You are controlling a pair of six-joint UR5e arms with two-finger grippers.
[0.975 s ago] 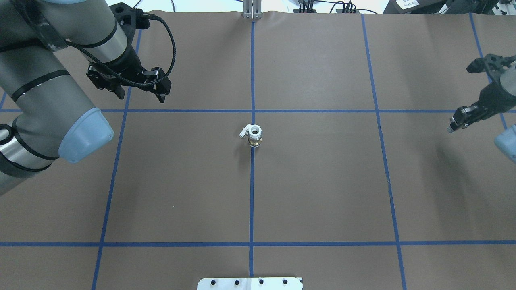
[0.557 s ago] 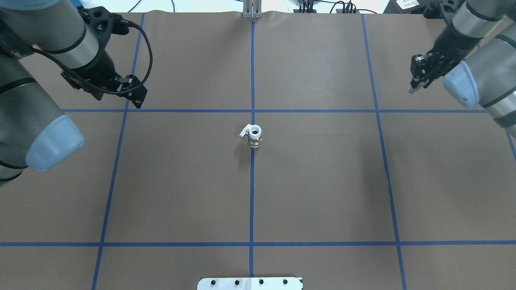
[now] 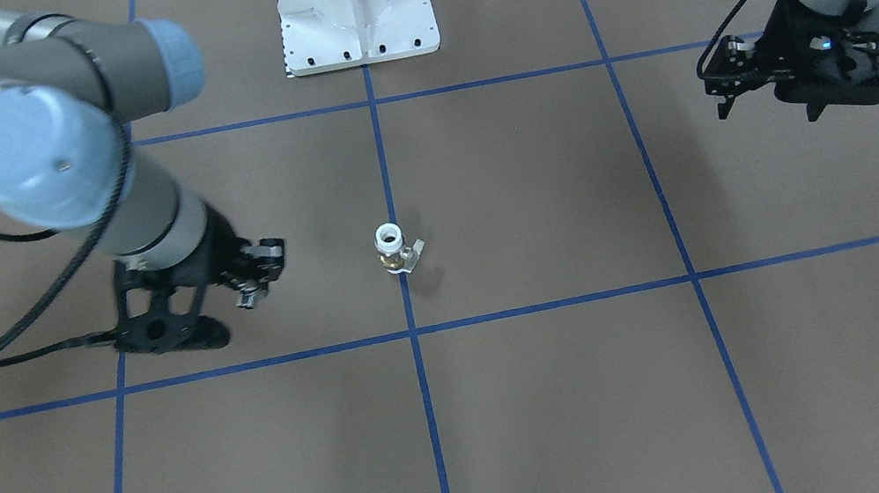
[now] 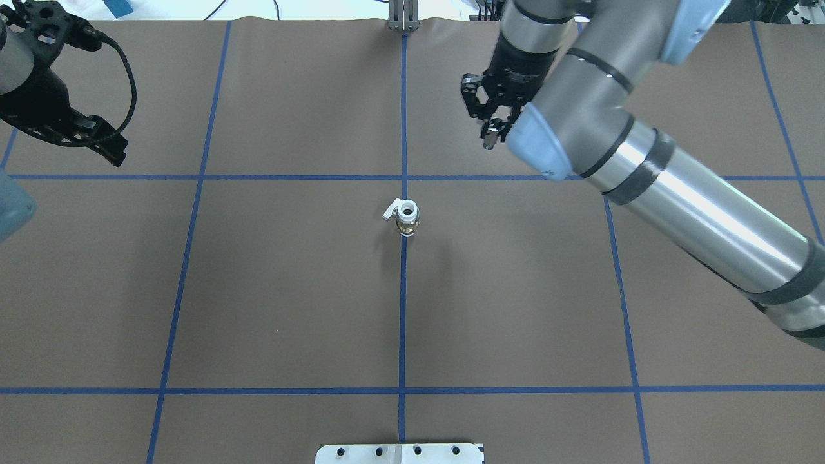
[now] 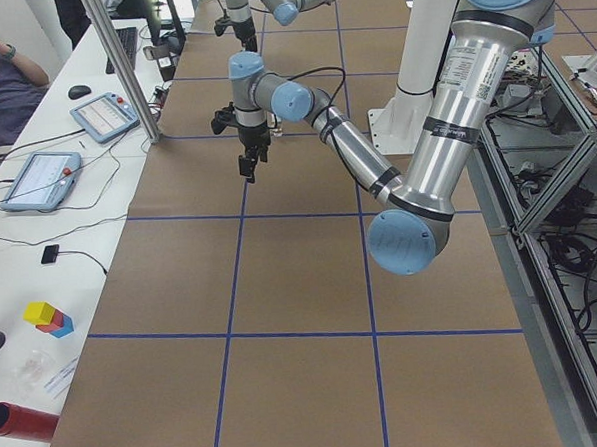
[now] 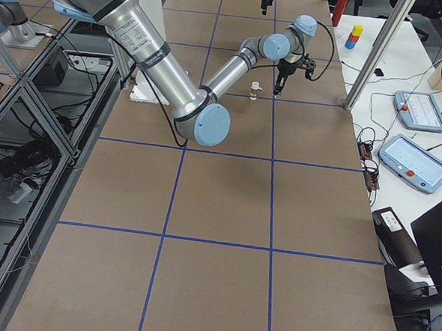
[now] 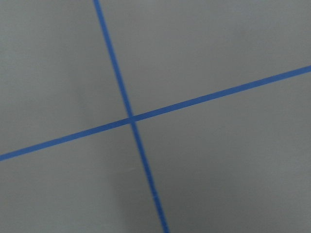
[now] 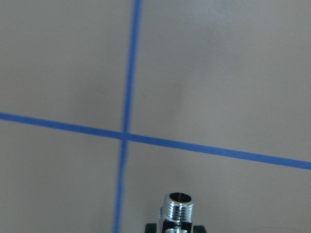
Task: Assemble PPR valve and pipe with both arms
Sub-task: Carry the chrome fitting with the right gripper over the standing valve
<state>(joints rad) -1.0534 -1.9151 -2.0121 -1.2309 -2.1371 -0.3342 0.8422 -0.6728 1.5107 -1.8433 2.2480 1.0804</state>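
The right tool (image 4: 491,131) is seen clamped on the pipe (image 8: 178,208), and the chrome threaded end is shown poking out past the fingertips in the wrist view. A big swing has been made. A second ago this tool was parked out at the table's right edge, then it was drawn up toward the far right corner. Now it is brought well inboard, just right of the centre tape line (image 4: 403,309) and on the far side of the PPR valve (image 4: 407,218). The pipe is held clear of the table (image 4: 290,290), near the valve but plainly apart from it and not yet over it.

The left tool (image 4: 93,136) is carried the same way. Its jaws appear spread wide with nothing gripped, and only bare table and crossing tape are shown by its wrist camera. Earlier it was hanging a grid square left of centre; now it is pulled right out to the far left edge.

The valve is left untouched, in the same spot as before. It stands upright on the centre line, white open end up, lever sticking out toward the robot's left.

The approach for mating is judged to be underway with the right arm alone. The pipe must be lined up over that open white end, and with the valve unheld, a tip-over is the risk to be watched.
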